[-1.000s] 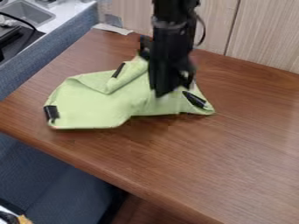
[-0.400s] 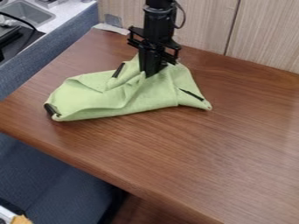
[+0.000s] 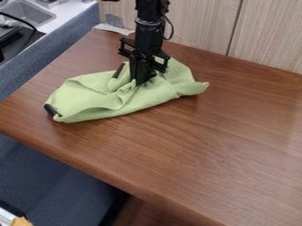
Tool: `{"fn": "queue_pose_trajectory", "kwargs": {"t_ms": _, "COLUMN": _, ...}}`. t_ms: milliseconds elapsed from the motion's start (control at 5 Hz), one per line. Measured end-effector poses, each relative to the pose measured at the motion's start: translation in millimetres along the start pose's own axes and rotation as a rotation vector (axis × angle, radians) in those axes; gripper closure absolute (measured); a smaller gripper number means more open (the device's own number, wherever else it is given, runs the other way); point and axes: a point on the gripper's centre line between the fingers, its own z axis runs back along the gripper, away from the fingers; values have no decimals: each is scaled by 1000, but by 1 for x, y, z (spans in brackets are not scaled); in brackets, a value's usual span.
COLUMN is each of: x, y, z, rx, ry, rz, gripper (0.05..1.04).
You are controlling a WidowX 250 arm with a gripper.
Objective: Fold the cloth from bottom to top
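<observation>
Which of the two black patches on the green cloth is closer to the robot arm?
The upper patch, just beside the arm; the lower patch is at the cloth's left end in the picture.

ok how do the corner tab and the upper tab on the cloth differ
The corner tab looks broader; the upper tab looks slimmer. The corner tab sits at one end of the cloth, away from the end effector, while the upper tab lies close to it. Both are black.
</observation>
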Motion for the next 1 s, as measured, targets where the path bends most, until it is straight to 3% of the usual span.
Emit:
{"fn": "queue_pose_trajectory", "kwargs": {"t_ms": 200, "x": -6, "y": -3, "z": -1, "rx": -3, "ry": -24, "rz": 19, "gripper": 834}}
{"fn": "queue_pose_trajectory", "kwargs": {"t_ms": 600, "x": -17, "y": -4, "z": 2, "rx": 14, "ry": -37, "rz": 26, "gripper": 268}}
{"fn": "queue_pose_trajectory", "kwargs": {"t_ms": 800, "x": -20, "y": -4, "z": 6, "rx": 20, "ry": -45, "rz": 34, "gripper": 73}}
{"fn": "queue_pose_trajectory", "kwargs": {"t_ms": 1000, "x": -24, "y": -6, "z": 20, "rx": 37, "ry": -86, "rz": 27, "gripper": 74}}
